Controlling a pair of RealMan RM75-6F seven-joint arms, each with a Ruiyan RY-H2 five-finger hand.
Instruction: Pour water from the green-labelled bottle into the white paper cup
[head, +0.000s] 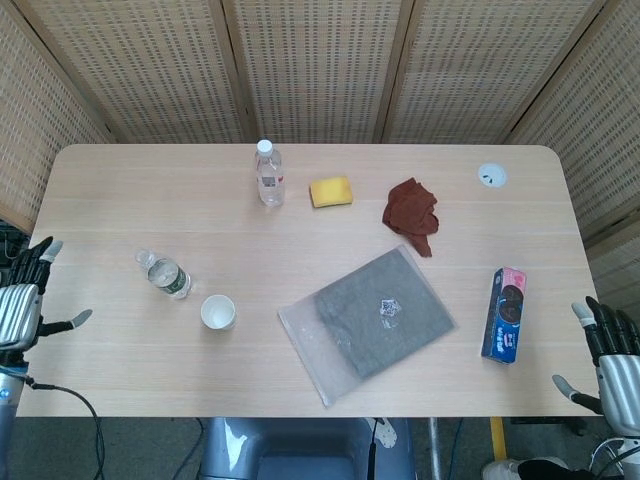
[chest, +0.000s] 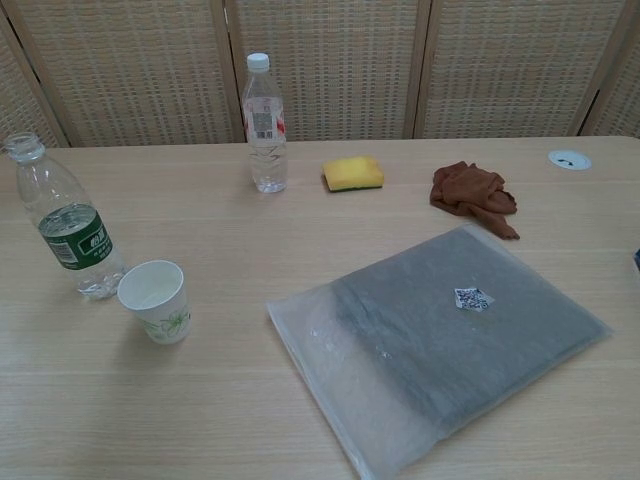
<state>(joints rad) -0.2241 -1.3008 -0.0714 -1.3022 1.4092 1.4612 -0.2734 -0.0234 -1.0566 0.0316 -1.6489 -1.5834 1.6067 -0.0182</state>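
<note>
The green-labelled bottle (head: 167, 276) (chest: 68, 225) stands upright and uncapped on the table's left side, with nothing holding it. Just to its right sits the white paper cup (head: 218, 312) (chest: 154, 300), upright. My left hand (head: 22, 305) hovers over the table's left edge, well away from the bottle, fingers spread and empty. My right hand (head: 612, 360) is at the bottom right corner of the head view, off the table, fingers apart and empty. Neither hand shows in the chest view.
A red-labelled capped bottle (head: 268, 173) stands at the back, with a yellow sponge (head: 330, 191) and a brown cloth (head: 411, 213) to its right. A grey garment in a clear bag (head: 370, 320) lies mid-table. A cookie box (head: 505, 313) lies at the right.
</note>
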